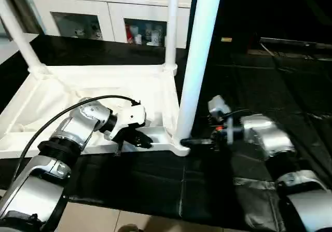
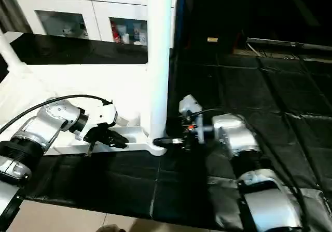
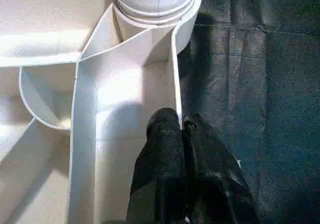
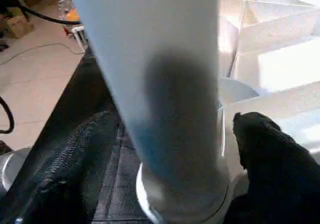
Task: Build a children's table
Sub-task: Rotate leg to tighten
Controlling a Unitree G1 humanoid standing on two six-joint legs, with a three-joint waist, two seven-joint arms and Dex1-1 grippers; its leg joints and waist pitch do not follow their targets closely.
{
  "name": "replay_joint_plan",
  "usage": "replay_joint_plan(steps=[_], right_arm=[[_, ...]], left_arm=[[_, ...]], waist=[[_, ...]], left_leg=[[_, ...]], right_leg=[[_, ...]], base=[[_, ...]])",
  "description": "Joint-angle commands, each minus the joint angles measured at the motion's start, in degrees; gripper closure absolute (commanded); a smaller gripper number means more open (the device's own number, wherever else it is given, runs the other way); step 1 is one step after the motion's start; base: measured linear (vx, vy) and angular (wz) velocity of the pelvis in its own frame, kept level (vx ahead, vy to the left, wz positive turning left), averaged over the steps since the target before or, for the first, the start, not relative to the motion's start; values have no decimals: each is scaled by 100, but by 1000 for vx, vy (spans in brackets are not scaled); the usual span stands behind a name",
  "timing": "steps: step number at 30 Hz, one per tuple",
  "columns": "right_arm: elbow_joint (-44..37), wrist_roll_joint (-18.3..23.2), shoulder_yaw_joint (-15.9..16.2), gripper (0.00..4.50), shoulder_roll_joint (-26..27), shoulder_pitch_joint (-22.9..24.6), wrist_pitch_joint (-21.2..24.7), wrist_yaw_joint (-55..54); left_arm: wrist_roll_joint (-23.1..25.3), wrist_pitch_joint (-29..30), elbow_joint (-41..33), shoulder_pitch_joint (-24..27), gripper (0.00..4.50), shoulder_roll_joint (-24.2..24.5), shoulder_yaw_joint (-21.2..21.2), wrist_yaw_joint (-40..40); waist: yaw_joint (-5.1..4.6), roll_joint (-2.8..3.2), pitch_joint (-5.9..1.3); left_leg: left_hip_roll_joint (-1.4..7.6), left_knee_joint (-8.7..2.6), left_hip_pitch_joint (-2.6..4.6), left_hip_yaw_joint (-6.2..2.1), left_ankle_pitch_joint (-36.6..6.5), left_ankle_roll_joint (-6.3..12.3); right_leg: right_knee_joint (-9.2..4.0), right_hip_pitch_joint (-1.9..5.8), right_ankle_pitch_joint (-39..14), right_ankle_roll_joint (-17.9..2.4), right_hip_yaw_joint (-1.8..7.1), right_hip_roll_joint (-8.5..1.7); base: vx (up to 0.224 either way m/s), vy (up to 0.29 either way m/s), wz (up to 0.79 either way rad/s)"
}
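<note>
The white table top point(image 1: 62, 89) lies upside down on the black mat, ribbed underside up. Three white legs stand in its corner sockets: far left point(image 1: 21, 35), far right point(image 1: 171, 24) and the near right leg point(image 1: 199, 60). My left gripper point(image 1: 136, 138) is shut on the top's thin near rim wall point(image 3: 176, 73), just beside the near right socket. My right gripper point(image 1: 193, 142) reaches the foot of the near right leg point(image 4: 165, 83) from the right. Its two black fingers point(image 4: 75, 154) stand apart, one on each side of the tube, with some gap showing.
A white cabinet point(image 1: 109, 14) with glass doors stands behind the table top. The black mat point(image 1: 259, 86) stretches to the right and towards me. Pale floor point(image 1: 129, 219) begins at its near edge. A black cable point(image 1: 52, 120) arcs over my left forearm.
</note>
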Motion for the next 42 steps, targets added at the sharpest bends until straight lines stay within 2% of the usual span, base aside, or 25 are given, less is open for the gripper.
replay_joint_plan(steps=[1,11,13,16,17,20,21,23,24,25,26,27,28,29,30,31,32,34,35,37,40,42], right_arm=[[10,15,49,95,-7,-110,8,137],[205,33,90,162,73,-199,8,241],[221,52,49,189,110,-194,10,229],[66,76,37,201,177,-80,74,175],[52,75,38,222,181,-70,75,163],[-87,59,35,227,245,40,162,-81],[-187,33,12,235,306,118,171,-343],[-285,-24,-36,238,420,188,312,-850],[-436,-203,-210,241,767,308,633,-2282],[-436,-203,-210,242,767,308,633,-2282],[-436,-203,-210,244,767,308,633,-2282],[-407,-375,-377,245,1101,310,837,-3512],[-406,-385,-383,247,1117,310,843,-3566],[-376,-466,-439,247,1280,285,876,-4065],[-358,-521,-472,247,1393,269,892,-4389],[-320,-515,-515,247,1485,230,904,-4586],[-304,-514,-531,247,1524,212,903,-4667],[-240,-532,-544,247,1742,100,645,-4935],[-239,-531,-544,247,1746,98,637,-4935],[-292,-529,-527,185,1779,112,583,-4948],[-458,-495,-506,179,1770,181,497,-4808],[-530,-490,-489,145,1722,229,455,-4683]], left_arm=[[76,-116,-149,52,450,-13,-187,-212],[118,-65,-215,88,450,8,-179,-143],[114,-35,-213,88,450,1,-176,-110],[169,173,-153,71,450,-43,-154,142],[172,193,-146,69,450,-49,-150,164],[179,479,-76,30,450,-137,-74,419],[162,649,-31,-4,450,-223,-3,619],[108,870,45,-58,450,-373,138,956],[-43,1326,317,-241,450,-815,519,1921],[-43,1326,317,-241,450,-815,519,1921],[-43,1326,317,-241,450,-815,519,1921],[-127,1665,623,-450,450,-1186,807,2795],[-130,1676,640,-461,450,-1204,820,2842],[-153,1731,792,-560,450,-1362,922,3225],[-168,1755,889,-620,450,-1457,988,3468],[-195,1721,960,-665,450,-1533,1048,3664],[-205,1705,987,-684,450,-1566,1071,3741],[-233,1571,1049,-760,450,-1735,1117,3962],[-234,1568,1049,-761,450,-1737,1117,3962],[-223,1581,1019,-758,450,-1758,1121,3949],[-117,1539,927,-709,450,-1708,1076,3807],[-75,1478,883,-665,450,-1640,1038,3680]], waist=[[-43,25,-439],[-43,9,-433],[-45,10,-437],[-40,21,-444],[-37,19,-441],[-28,22,-419],[-40,7,-410],[-50,25,-380],[-66,30,-356],[-96,7,-336],[-96,7,-336],[-138,66,-319],[-176,60,-294],[-223,62,-290],[-280,90,-284],[-310,96,-326],[-343,92,-319],[-366,98,-361],[-369,109,-346],[-365,104,-346],[-359,102,-367],[-354,84,-379]], left_leg=[[220,-365,82,-36,-1100,241],[214,-366,81,-32,-1091,236],[218,-365,85,-32,-1075,230],[220,-361,87,-31,-1036,231],[223,-364,91,-34,-1026,232],[217,-369,100,-28,-1135,207],[214,-379,106,-24,-1193,172],[202,-389,117,-25,-1346,102],[196,-401,157,-30,-1462,-4],[156,-404,201,-62,-1716,-110],[156,-404,201,-62,-1716,-110],[126,-401,196,-70,-1836,-103],[121,-405,220,-71,-1908,-139],[94,-391,263,-106,-2152,-178],[92,-396,280,-122,-2353,-169],[90,-407,275,-158,-2398,-110],[94,-429,244,-149,-2361,-61],[116,-461,213,-150,-2143,24],[115,-475,208,-128,-2077,83],[113,-475,215,-115,-2049,108],[136,-490,166,-102,-1792,160],[149,-490,168,-87,-1712,165]], right_leg=[[-374,320,-1112,-1234,361,-470],[-393,319,-1294,-1166,360,-477],[-391,314,-1307,-1154,364,-477],[-381,310,-1204,-1173,367,-471],[-370,306,-1153,-1195,363,-466],[-410,297,-1340,-1158,366,-475],[-425,304,-1498,-1119,369,-475],[-484,290,-1899,-991,370,-477],[-525,256,-2173,-906,370,-467],[-580,262,-2737,-762,322,-497],[-580,262,-2737,-762,322,-497],[-681,257,-3264,-474,298,-497],[-720,223,-3372,-427,277,-480],[-772,224,-3634,-307,206,-484],[-841,235,-3758,-204,147,-486],[-840,304,-3589,-168,98,-498],[-847,308,-3467,-172,112,-482],[-801,340,-2977,-307,146,-492],[-781,312,-2770,-424,184,-485],[-761,304,-2681,-500,210,-489],[-679,339,-2255,-678,263,-504],[-628,339,-1971,-801,291,-501]], base=[[0,0,0],[0,0,0],[0,0,0],[0,0,0],[0,0,0],[0,0,0],[0,0,0],[0,0,0],[0,0,0],[0,0,0],[0,0,0],[0,0,0],[0,0,0],[0,0,0],[0,0,0],[0,0,0],[0,0,0],[-2,30,-3],[0,0,0],[0,0,0],[0,0,0],[0,0,0]])
